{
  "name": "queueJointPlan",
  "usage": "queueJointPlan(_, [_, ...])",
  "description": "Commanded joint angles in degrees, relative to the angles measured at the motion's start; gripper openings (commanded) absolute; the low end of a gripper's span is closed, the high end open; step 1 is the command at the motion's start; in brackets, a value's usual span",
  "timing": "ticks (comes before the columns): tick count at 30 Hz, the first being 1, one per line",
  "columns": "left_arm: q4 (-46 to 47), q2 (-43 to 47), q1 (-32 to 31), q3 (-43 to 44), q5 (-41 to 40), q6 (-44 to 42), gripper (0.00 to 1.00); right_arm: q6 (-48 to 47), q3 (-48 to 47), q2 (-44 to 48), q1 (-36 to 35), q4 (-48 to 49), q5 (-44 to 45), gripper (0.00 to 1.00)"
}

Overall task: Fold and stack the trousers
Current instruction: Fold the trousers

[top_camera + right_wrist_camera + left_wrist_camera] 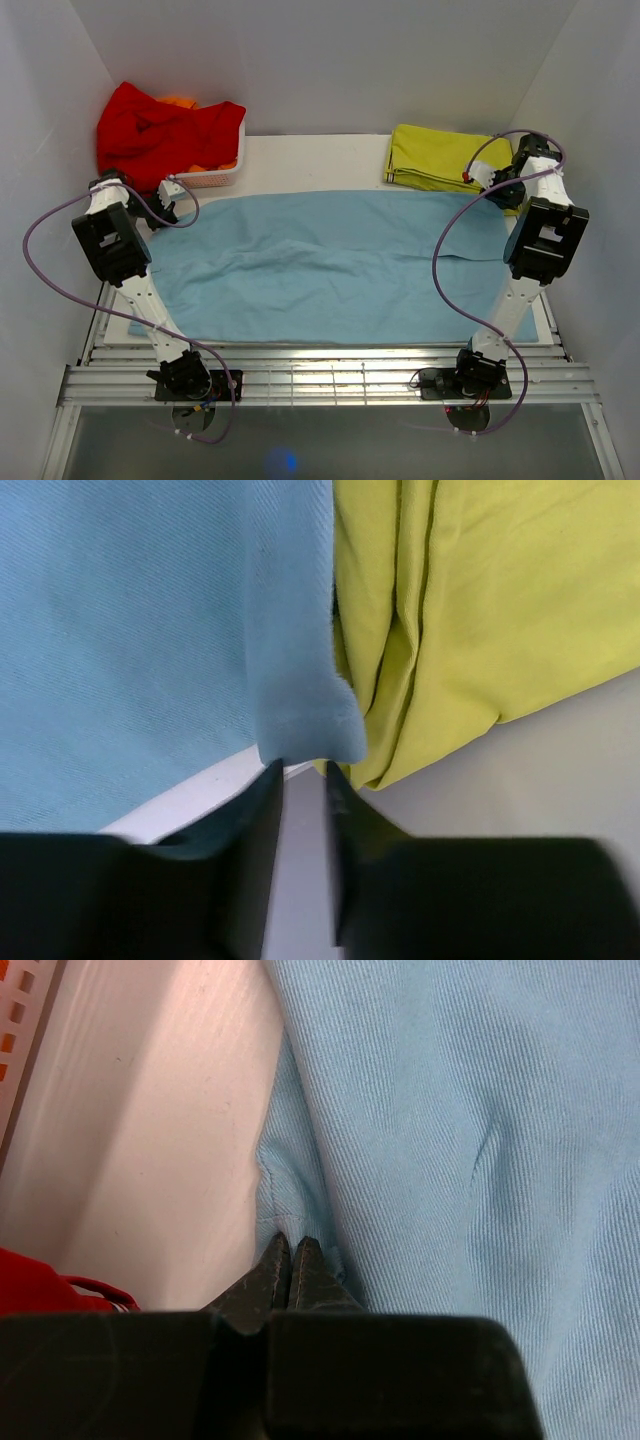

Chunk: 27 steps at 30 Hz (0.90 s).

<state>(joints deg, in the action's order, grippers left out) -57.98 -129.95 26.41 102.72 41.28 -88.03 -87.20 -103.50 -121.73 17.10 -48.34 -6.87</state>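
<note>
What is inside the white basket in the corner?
A bright red garment is heaped in the white basket, spilling over its rim. Bits of orange cloth peek out. Anything deeper is covered by the red cloth.

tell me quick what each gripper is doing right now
left gripper: closed, pinching the edge of the light blue trousers.
right gripper: fingers slightly apart at the trousers' corner; grip cannot be told.
</note>
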Motion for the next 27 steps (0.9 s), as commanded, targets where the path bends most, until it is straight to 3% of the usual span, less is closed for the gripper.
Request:
queueJointPlan(1, [-4.78, 0.14, 0.22, -3.22, -4.45, -0.30, 0.00, 0.45, -2.84, 2.64, 0.21, -2.99, -1.91, 0.35])
queueJointPlan(4, [-4.78, -0.13, 0.22, -3.05, -4.54, -0.13, 0.00, 0.89, -3.37, 1.59, -0.49, -2.90, -1.39, 0.52])
queueJointPlan(8, [-4.78, -0.21, 0.22, -3.05, -4.45, -0.21, 0.00, 2.38, -5.91, -1.57, -1.72, -2.20, 0.54, 0.60])
queueJointPlan(12, [-4.78, -0.22, 0.22, -3.31, -5.06, -0.39, 0.00, 3.88, -11.63, -5.62, -2.16, -3.34, 0.72, 0.61])
queueJointPlan(14, [-4.69, -0.21, 0.22, -3.40, -5.50, -0.56, 0.00, 3.53, -12.68, -6.59, -2.51, -4.56, 0.72, 0.58])
queueJointPlan(17, [-4.78, -0.04, 0.22, -3.31, -5.51, -0.39, 0.00, 2.91, -12.34, -6.41, -3.30, -7.72, 0.11, 0.38])
queueJointPlan(19, [-4.78, 0.14, 0.22, -3.05, -5.24, -0.04, 0.00, 2.39, -11.55, -5.45, -3.65, -8.53, 0.11, 0.18])
queueJointPlan(21, [-4.95, 0.57, 0.22, -2.87, -4.89, 0.40, 0.00, 1.86, -10.84, -4.75, -3.48, -9.23, 0.72, 0.08])
queueJointPlan(27, [-5.39, 2.51, 0.57, -2.61, -5.15, 0.14, 0.00, -0.34, -11.98, -2.64, -1.81, -11.34, 0.99, 0.08])
